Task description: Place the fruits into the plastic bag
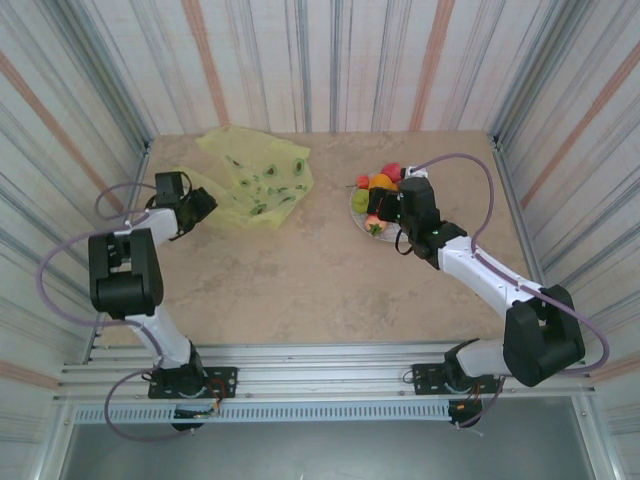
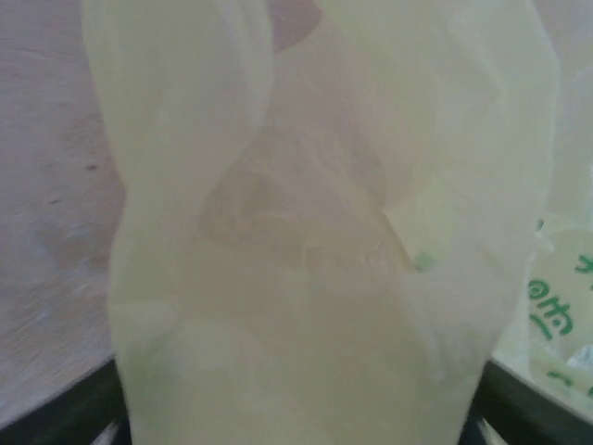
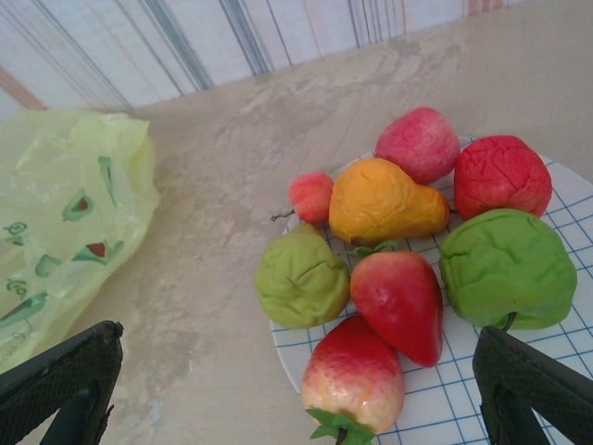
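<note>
- Thin, crinkly, translucent yellow plastic bag [image 1: 258, 180] with green printed motifs: lies flattened and rumpled on the beige mottled tabletop [image 1: 300, 290], far left, well apart from the fruit.
- 8 small, glossy toy fruits [image 3: 384, 199] (5 red, 2 green, 1 orange): heaped touching one another on a round white plate [image 3: 556, 222] with a thin blue grid, far right.
- Left gripper [image 1: 200, 205]: at the bag's near-left edge. In the wrist view a fold of film stands between its fingers; whether the jaws pinch it cannot be told.
- Right gripper [image 1: 385, 212]: hovers over the plate, jaws spread wide, holding nothing.
- Handling, bag: judged very light, limp and slippery, collapsing shut unless held. Best taken at a loop handle or the mouth hem, so the opening lifts.
- Handling, fruit: judged light, firm and smooth, likely to roll. Grip across the widest part, starting at an outer piece such as the red-and-yellow fruit [image 3: 352, 375] at the near rim.
</note>
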Robot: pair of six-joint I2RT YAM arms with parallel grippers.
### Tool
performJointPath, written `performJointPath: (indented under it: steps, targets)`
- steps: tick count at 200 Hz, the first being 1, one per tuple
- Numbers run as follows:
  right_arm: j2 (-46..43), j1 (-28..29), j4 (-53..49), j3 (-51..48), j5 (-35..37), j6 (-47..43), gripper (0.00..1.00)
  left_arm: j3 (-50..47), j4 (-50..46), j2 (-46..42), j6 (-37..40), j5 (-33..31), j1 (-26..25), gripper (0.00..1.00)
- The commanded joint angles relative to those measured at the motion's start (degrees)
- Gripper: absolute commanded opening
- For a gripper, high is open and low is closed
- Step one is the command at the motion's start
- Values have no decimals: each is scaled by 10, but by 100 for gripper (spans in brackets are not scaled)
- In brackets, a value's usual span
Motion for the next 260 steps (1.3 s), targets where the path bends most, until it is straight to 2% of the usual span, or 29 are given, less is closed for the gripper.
performJointPath:
  steps: [1, 15, 27, 52, 70, 88, 106, 125, 138, 157, 172, 201, 222, 260]
  targets:
    - [-1, 7, -25, 0, -5, 5, 99, 32, 28, 4, 19, 68, 0, 41]
    - [-6, 7, -39, -2, 7, -2, 99, 9, 78, -30, 24, 88, 0, 20]
    - [-11, 7, -48, -1, 20, -10, 99, -19, 132, -73, 27, 109, -1, 11]
    - [-23, 4, -55, 6, 38, -40, 99, -32, 180, -174, 55, 184, -7, 5]
    - [-31, 3, -59, 23, 52, -76, 99, -4, 154, -239, 83, 241, -25, 4]
    - [-39, 4, -56, 43, 51, -111, 99, 29, 95, -296, 152, 245, -70, 5]
    - [-45, 3, -44, 57, 33, -116, 99, 55, 22, -345, 272, 188, -128, 7]
    - [-44, 5, -31, 64, -5, -101, 99, 66, -17, -381, 378, 45, -188, 7]
    - [-40, 7, -32, 68, -15, -95, 99, 79, -43, -393, 460, -16, -218, 7]
    - [-35, 8, -49, 73, -10, -93, 99, 96, -75, -391, 598, -93, -264, 8]
    - [-37, 8, -61, 75, -2, -93, 99, 102, -95, -381, 717, -166, -309, 3]
    - [-47, 7, -61, 66, 10, -95, 99, 61, -114, -367, 962, -302, -384, 0]
    - [-49, 3, -58, 59, 9, -94, 99, 17, -51, -374, 1062, -382, -396, 0]
    - [-47, -1, -68, 54, 6, -87, 99, 31, 32, -402, 1124, -428, -366, 0]
